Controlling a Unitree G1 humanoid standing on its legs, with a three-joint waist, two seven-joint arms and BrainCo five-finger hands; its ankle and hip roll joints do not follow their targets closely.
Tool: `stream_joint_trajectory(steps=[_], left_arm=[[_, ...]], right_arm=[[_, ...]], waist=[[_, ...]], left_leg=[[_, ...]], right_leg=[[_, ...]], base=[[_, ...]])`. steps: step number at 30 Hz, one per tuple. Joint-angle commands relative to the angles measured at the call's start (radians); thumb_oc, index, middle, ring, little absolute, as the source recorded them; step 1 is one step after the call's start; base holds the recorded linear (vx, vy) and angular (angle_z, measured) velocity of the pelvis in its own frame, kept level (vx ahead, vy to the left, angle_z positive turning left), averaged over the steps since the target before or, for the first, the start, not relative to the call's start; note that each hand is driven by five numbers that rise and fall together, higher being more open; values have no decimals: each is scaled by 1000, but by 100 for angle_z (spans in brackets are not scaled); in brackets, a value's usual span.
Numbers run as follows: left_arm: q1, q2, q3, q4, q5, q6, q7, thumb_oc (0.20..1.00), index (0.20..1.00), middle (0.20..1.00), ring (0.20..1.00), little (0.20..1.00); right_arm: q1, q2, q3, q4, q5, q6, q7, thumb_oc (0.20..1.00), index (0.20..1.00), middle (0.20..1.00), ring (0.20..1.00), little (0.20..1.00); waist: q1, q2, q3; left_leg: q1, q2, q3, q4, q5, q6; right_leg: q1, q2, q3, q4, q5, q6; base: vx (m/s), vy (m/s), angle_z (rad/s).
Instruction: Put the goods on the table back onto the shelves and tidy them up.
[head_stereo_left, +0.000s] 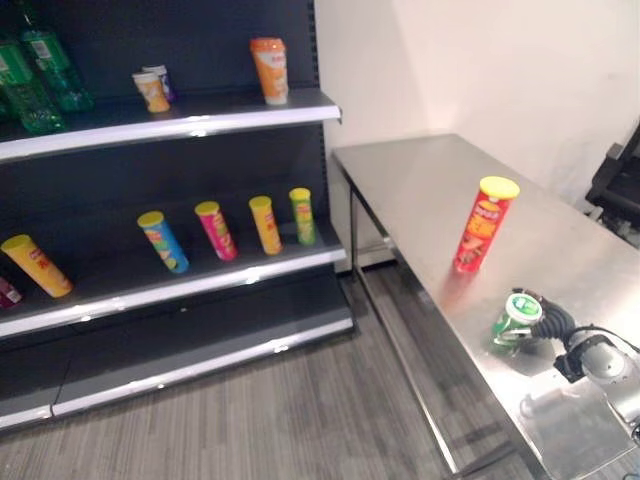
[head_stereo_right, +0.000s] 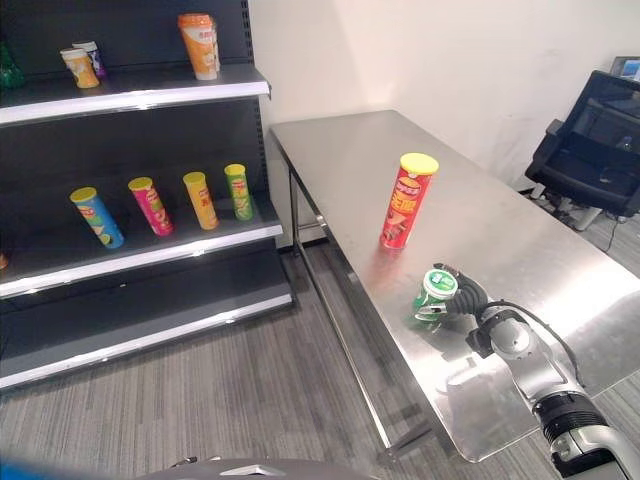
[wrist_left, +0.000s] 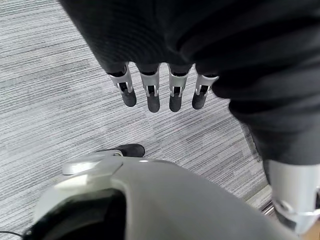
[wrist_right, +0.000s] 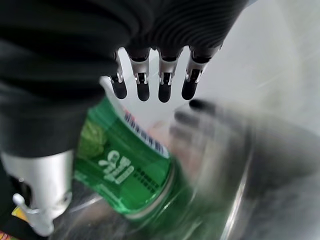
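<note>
Right hand (head_stereo_right: 468, 300) rests against a short green can (head_stereo_right: 434, 296) on the steel table (head_stereo_right: 340, 150), fingers straight, not yet gripping. A tall red can (head_stereo_right: 406, 200) stands nearby, also waiting. Several cans already line the dark shelves (head_stereo_left: 200, 280). Left hand (wrist_left: 160, 90) hangs relaxed above the floor.

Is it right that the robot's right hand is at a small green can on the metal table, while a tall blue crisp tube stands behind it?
Not quite: the tall crisp tube standing on the metal table is red with a yellow lid, not blue, as the right eye view shows. The right hand is indeed at the small green can.
</note>
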Motion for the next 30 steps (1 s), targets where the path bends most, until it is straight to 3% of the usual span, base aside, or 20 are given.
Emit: stream_joint_trajectory(steps=[1, 6, 7, 8, 15, 21, 26, 30], left_arm=[[-55, 22, 12, 1, -48, -39, 7, 1000, 1000, 1000, 1000, 1000], [-48, 23, 17, 1, -52, -41, 7, 1000, 1000, 1000, 1000, 1000], [-47, 23, 17, 0, -53, -41, 6, 1000, 1000, 1000, 1000, 1000], [-47, 23, 17, 0, -53, -41, 6, 1000, 1000, 1000, 1000, 1000], [-47, 24, 24, 4, -52, -42, 8, 1000, 1000, 1000, 1000, 1000], [-42, 20, 46, -4, -42, -40, 10, 1000, 1000, 1000, 1000, 1000], [-40, 22, 71, 1, -21, -36, 10, 1000, 1000, 1000, 1000, 1000], [-34, 22, 83, -8, -25, -36, 10, 1000, 1000, 1000, 1000, 1000]], right_arm=[[-105, 21, 48, 26, 4, -26, -25, 1000, 1000, 1000, 1000, 1000], [-110, 32, 69, 14, 21, -33, -7, 1000, 1000, 1000, 1000, 1000], [-113, 32, 75, 13, 21, -34, -4, 485, 485, 485, 485, 485], [-113, 32, 75, 13, 21, -34, -5, 200, 200, 200, 200, 200], [-111, 38, 77, -11, 4, -39, -12, 200, 200, 200, 200, 200], [-45, 25, -48, -128, -17, -61, -68, 200, 200, 200, 200, 200], [30, 19, -191, -352, -14, -98, -98, 200, 200, 200, 200, 200], [49, 39, -227, -471, 3, -121, -98, 200, 200, 200, 200, 200]], waist=[[23, -42, 20], [28, -44, 21], [29, -44, 22], [29, -44, 22], [31, -43, 23], [22, -37, 23], [16, -34, 21], [22, -33, 24]], left_leg=[[19, 1, 29, 15, -62, -47], [19, 1, 28, 15, -62, -47], [19, 1, 28, 15, -62, -47], [19, 1, 28, 15, -62, -47], [22, 4, 28, 15, -63, -48], [30, 7, 30, 15, -66, -46], [37, 14, 28, 15, -68, -49], [40, 26, 21, 15, -65, -52]], right_leg=[[36, -21, 16, 16, -61, 41], [38, -21, 14, 16, -62, 41], [38, -21, 13, 16, -62, 41], [38, -21, 13, 16, -62, 41], [39, -20, 13, 16, -64, 40], [46, -16, 15, 16, -67, 38], [49, -9, 17, 16, -74, 34], [46, 1, 23, 16, -82, 26]], base=[[0, 0, 0], [0, 0, 0], [0, 0, 0], [0, 0, 0], [0, 0, 0], [2, -7, 0], [12, -48, 0], [12, -64, 0]])
